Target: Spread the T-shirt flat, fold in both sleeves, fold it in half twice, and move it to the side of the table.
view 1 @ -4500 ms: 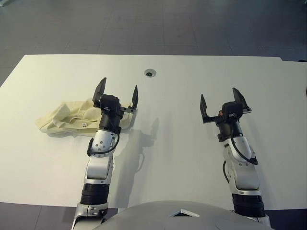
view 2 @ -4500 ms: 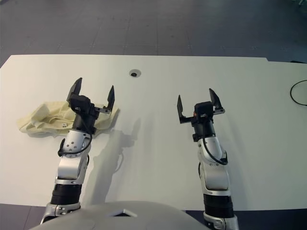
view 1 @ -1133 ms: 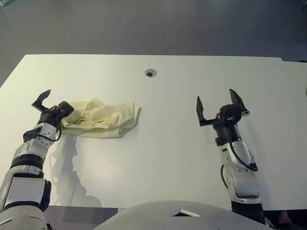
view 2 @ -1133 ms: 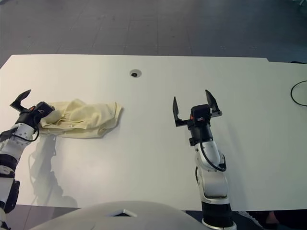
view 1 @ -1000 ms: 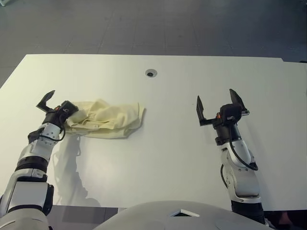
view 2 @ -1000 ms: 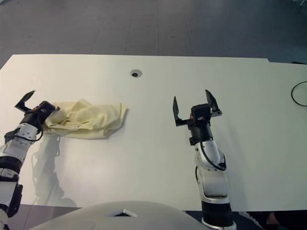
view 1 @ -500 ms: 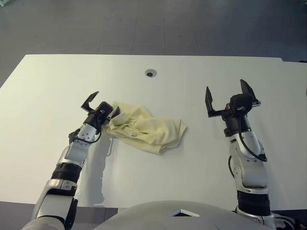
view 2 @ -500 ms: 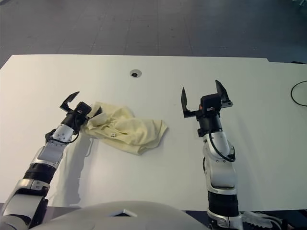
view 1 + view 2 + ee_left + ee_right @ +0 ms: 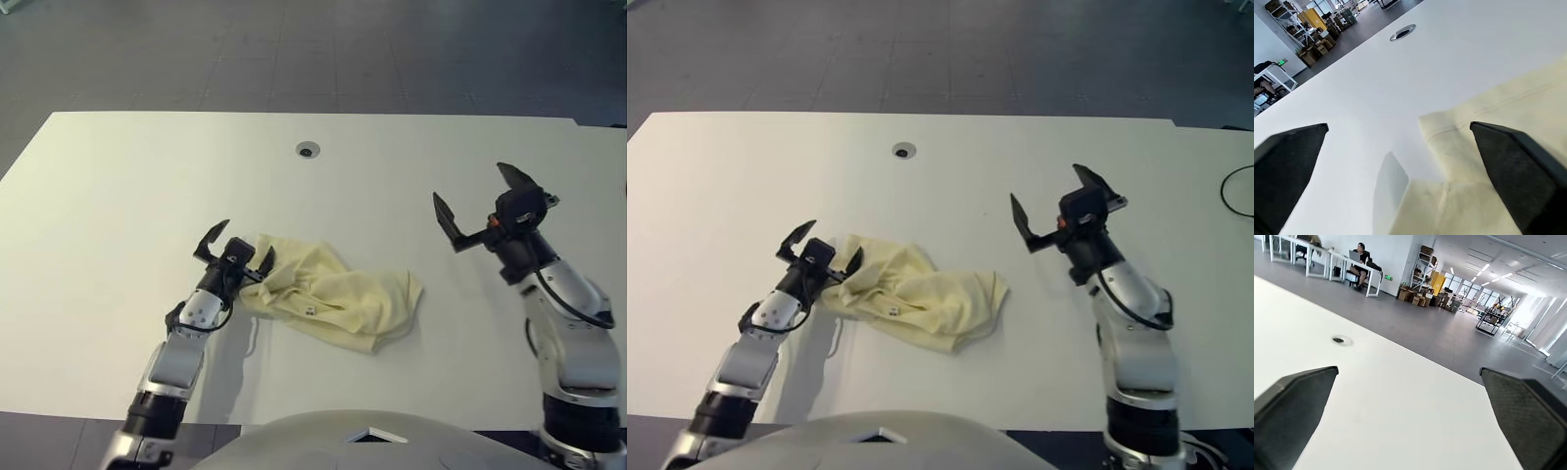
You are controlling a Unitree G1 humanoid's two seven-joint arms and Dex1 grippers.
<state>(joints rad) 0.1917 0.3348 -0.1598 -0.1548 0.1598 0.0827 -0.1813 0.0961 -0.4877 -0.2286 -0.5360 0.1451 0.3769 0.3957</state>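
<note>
Grey floor tiles stretched beyond a broad white desk (image 9: 118, 176), which had a small round cable hole (image 9: 308, 150) near its far edge. Toward the front of the desk, a little left of centre, the pale yellow T-shirt (image 9: 338, 299) lay crumpled in a loose, wrinkled heap, not spread flat. The left tool (image 9: 238, 250) sat low at the shirt's left end with its fingers spread wide. In the left wrist view a hemmed edge of the shirt lay on the desk between the two dark fingers (image 9: 1288, 166), and nothing was pinched. The right tool (image 9: 474, 186) hung above bare desk to the right of the shirt, well apart from it, its fingers likewise wide and holding nothing. Its wrist view looked across the white surface toward the cable hole.
</note>
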